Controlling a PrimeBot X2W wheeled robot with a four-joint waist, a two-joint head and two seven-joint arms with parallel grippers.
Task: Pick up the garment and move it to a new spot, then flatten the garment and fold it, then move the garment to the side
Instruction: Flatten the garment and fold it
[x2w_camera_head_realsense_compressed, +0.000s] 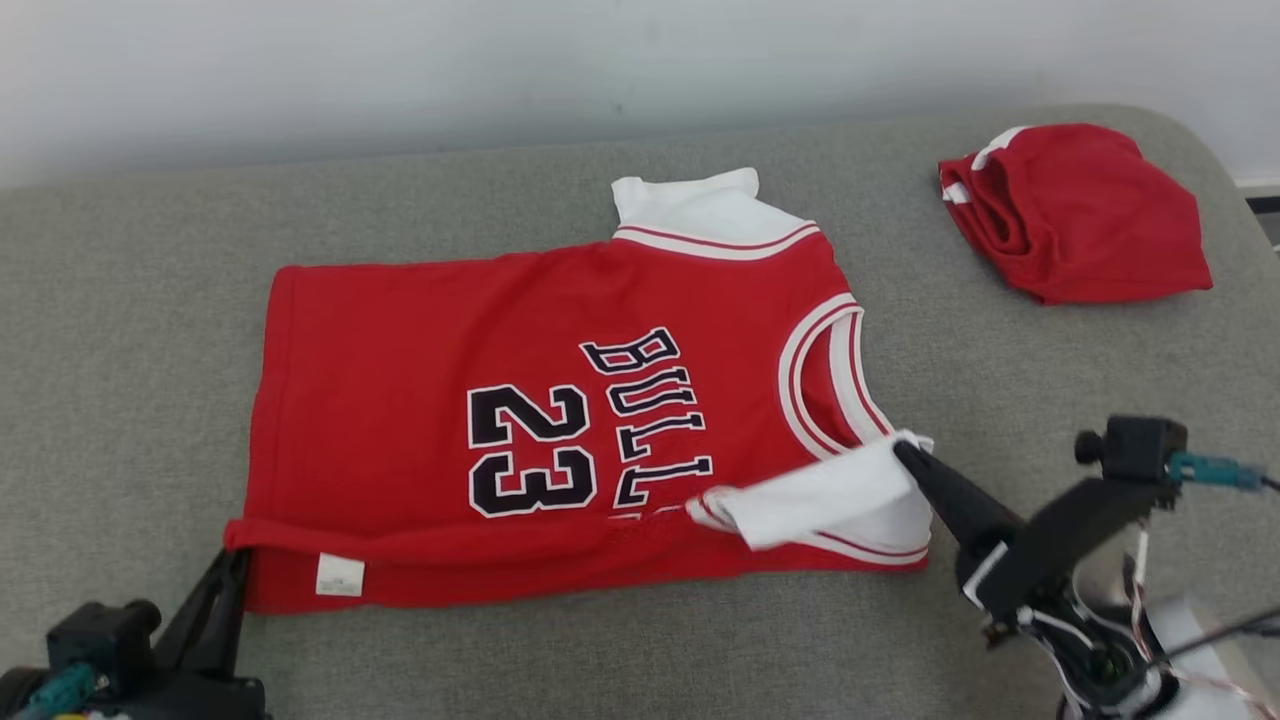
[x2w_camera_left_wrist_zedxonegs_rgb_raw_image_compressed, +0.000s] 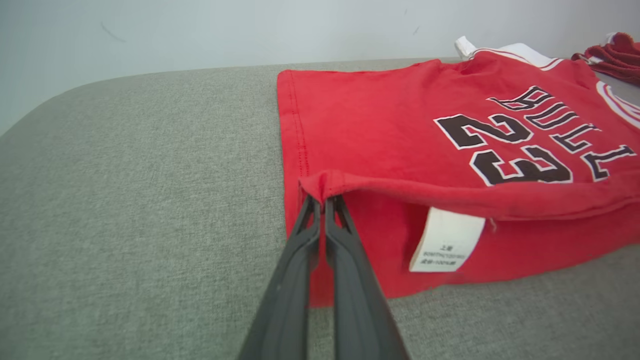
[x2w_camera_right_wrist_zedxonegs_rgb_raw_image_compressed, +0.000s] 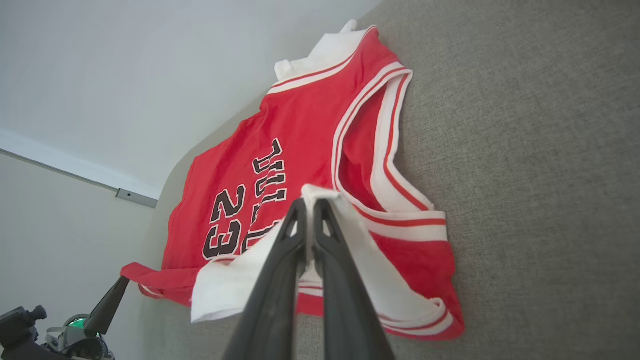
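The garment (x2w_camera_head_realsense_compressed: 430, 330) is a red jersey with white sleeves and the number 23, spread on a grey cushioned surface (x2w_camera_head_realsense_compressed: 130, 330). My left gripper (x2w_camera_head_realsense_compressed: 238, 556) is shut on the jersey's near hem corner, lifting that edge into a fold; in the left wrist view its tips (x2w_camera_left_wrist_zedxonegs_rgb_raw_image_compressed: 322, 200) pinch the red hem beside a white care label (x2w_camera_left_wrist_zedxonegs_rgb_raw_image_compressed: 446, 241). My right gripper (x2w_camera_head_realsense_compressed: 903, 452) is shut on the near white sleeve (x2w_camera_head_realsense_compressed: 830, 500), which is raised and turned over the red body. The right wrist view has the gripper (x2w_camera_right_wrist_zedxonegs_rgb_raw_image_compressed: 309, 204) closed on that white cloth.
A second red garment (x2w_camera_head_realsense_compressed: 1080, 215) lies bunched at the far right of the surface. A pale wall (x2w_camera_head_realsense_compressed: 400, 70) runs behind the surface's far edge. Bare grey cushion lies left of the jersey and along the near edge.
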